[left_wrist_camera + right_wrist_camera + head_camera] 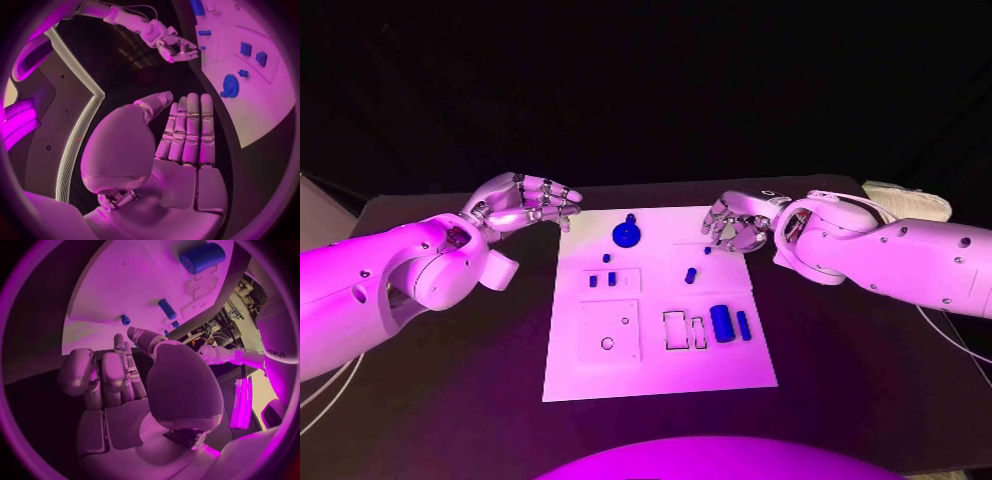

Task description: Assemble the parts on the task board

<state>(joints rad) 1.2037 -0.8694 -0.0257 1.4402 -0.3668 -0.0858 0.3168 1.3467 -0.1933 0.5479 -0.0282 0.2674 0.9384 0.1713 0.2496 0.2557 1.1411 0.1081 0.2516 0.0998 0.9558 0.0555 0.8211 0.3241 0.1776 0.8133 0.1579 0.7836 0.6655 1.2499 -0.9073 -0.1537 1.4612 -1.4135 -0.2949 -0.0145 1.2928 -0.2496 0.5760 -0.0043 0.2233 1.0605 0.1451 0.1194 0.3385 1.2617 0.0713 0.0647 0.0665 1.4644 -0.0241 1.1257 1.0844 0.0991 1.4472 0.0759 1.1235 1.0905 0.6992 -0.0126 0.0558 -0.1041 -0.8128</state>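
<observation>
Dark surface (877, 400) carries the white task board (661, 375) at its middle, long axis running away from the robot. On the board, a round blue part (627, 235) sits near the far edge; a larger blue cylinder (720, 322) lies on the right half beside a thin blue bar (743, 325), both lengthwise along the board. Small blue pieces (600, 281) stand left of centre; their shapes are too small to make out. Off the far left corner, the left hand (531, 203) holds nothing, fingers straight and side by side. At the far right edge, the right hand (737, 222) has its fingers partly curled over the board, nothing visible in them.
</observation>
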